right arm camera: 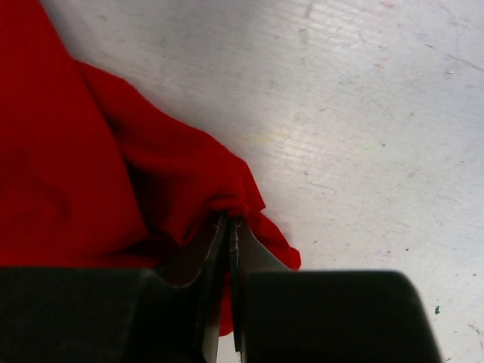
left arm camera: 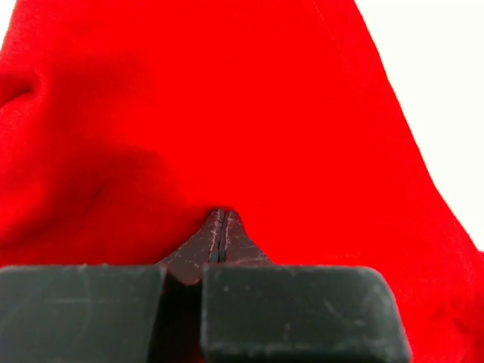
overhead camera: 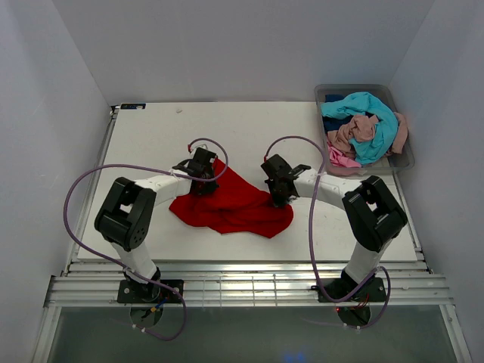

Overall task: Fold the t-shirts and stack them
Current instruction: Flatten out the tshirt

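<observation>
Left fingers (left arm camera: 198, 249) and right fingers (right arm camera: 255, 253) each pinch the red t-shirt (overhead camera: 234, 204) at opposite edges — open table (overhead camera: 151, 136) behind it

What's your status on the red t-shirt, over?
Left gripper shut on red t-shirt. Right gripper shut on its other side. Shirt crumpled, unfolded, on table. Bin of other tees stands apart.

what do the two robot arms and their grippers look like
The left arm and right arm are both white tubes joined by chunky black joint housings. A thin purple cable loops along each. The left gripper and right gripper have black bodies with dark, flat, scuffed fingers.
</observation>
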Tool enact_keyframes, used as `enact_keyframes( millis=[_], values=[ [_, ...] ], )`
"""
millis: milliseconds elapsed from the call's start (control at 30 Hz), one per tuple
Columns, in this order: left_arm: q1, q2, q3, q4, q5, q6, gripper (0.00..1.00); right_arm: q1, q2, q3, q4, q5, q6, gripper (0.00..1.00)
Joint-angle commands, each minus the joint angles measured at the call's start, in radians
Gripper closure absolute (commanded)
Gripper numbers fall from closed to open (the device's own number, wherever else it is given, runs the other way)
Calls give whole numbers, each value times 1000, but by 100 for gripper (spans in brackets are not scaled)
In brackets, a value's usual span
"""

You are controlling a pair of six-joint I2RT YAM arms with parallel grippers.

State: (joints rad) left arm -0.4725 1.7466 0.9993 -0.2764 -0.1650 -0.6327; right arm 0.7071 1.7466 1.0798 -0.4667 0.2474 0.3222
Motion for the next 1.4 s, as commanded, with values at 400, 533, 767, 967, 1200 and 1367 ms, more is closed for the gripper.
enact_keyframes(
  millis=[400, 533, 767, 967, 1200, 1367],
  values=[
    [207, -237, -246, -156, -173, -47, 100, -244, -171, 52, -109, 73, -132, 92],
    [207, -265, -235, -173, -145, -65, 100, -247, -147, 60, -109, 61, -135, 92],
    [124, -279, -58, -197, -113, -82, 100, -247, -127, 23, -122, 79, -98, 92],
    [71, -200, -13, -167, -73, -69, 100, -247, -223, -9, -148, 90, -72, 92],
    [69, -107, -137, -35, 42, 45, 100, -247, -213, 48, -193, 104, -84, 92],
    [69, -119, -192, -1, 62, 31, 100, -250, -200, 124, -219, 113, -86, 92]
  ],
)
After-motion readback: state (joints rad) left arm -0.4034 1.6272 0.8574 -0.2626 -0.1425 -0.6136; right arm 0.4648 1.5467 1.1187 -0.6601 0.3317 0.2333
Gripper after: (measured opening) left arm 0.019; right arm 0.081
